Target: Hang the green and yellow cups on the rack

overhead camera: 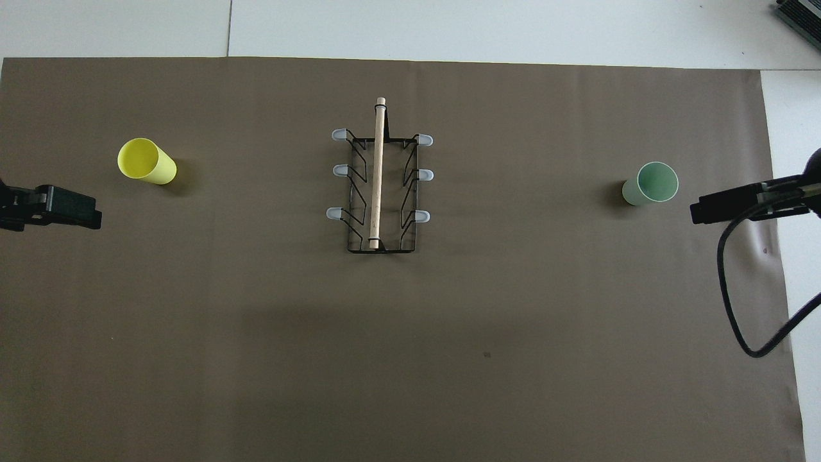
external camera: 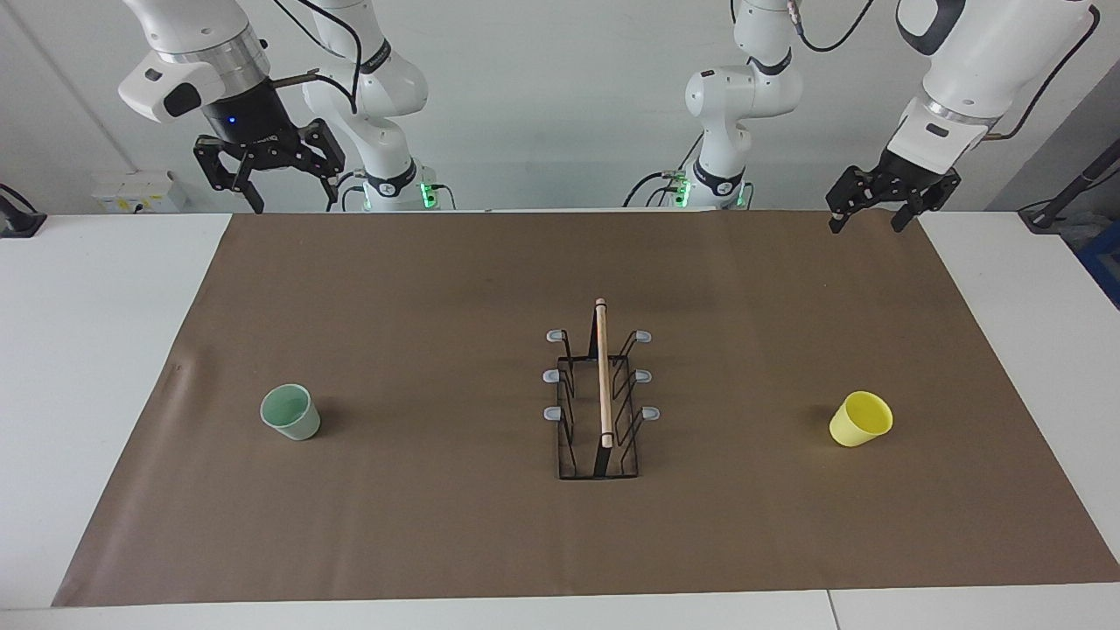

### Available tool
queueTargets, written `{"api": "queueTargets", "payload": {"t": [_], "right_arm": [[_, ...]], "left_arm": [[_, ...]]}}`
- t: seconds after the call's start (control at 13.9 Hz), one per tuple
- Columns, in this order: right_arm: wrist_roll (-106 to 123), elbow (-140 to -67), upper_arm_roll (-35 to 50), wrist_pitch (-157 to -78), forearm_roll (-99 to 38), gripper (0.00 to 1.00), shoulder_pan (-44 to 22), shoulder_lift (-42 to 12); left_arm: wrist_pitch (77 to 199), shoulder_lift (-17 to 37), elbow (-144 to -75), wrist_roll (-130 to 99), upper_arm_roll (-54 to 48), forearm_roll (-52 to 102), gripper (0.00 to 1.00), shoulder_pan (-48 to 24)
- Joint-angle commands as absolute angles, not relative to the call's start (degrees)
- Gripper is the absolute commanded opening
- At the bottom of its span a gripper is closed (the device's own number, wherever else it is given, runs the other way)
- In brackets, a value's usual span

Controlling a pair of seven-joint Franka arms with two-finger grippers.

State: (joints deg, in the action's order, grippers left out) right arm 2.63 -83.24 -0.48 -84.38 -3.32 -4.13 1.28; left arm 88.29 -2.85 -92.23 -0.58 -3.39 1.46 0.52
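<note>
The rack (external camera: 600, 394) is standing upright in the middle of the table (external camera: 105, 350), on the brown paper sheet (external camera: 420, 525) that is covering most of the top. Its wooden rod (external camera: 603, 372) is running along the top of the black wire frame, pointing from the robots' edge toward the edge away from them, and three grey-tipped prongs (external camera: 553, 376) are sticking out on each side, all of them bare.

The green cup (external camera: 290, 412) is sitting toward the right arm's end of the table, well apart from the rack, standing on its base with its mouth facing up. The yellow cup (external camera: 860, 419) is sitting toward the left arm's end, equally far from the rack, also mouth up.

Both arms are waiting, raised over the two ends of the table. The right hand (external camera: 293, 197) is hanging over the middle of the paper's edge at its own end, fingers spread wide and gripping nothing. The left hand (external camera: 868, 219) is hanging over the middle of the paper's edge at the other end, its fingers likewise spread apart and empty. Neither hand is touching a cup or the rack.
</note>
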Motion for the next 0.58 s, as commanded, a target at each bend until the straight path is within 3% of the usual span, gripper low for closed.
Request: {"api": "queueTargets", "payload": {"t": [0.0, 0.5], "right_arm": [[3.4, -84.0, -0.4, -83.8, -3.5, 1.00, -3.6, 2.2], [3.4, -84.0, -0.4, -83.8, -3.5, 1.00, -3.6, 2.2]], "left_arm": [[86.5, -4.0, -92.4, 0.0, -3.6, 0.9, 1.00, 0.9], [87.3, -4.7, -93.3, 0.4, -4.2, 0.7, 1.00, 0.4]]}}
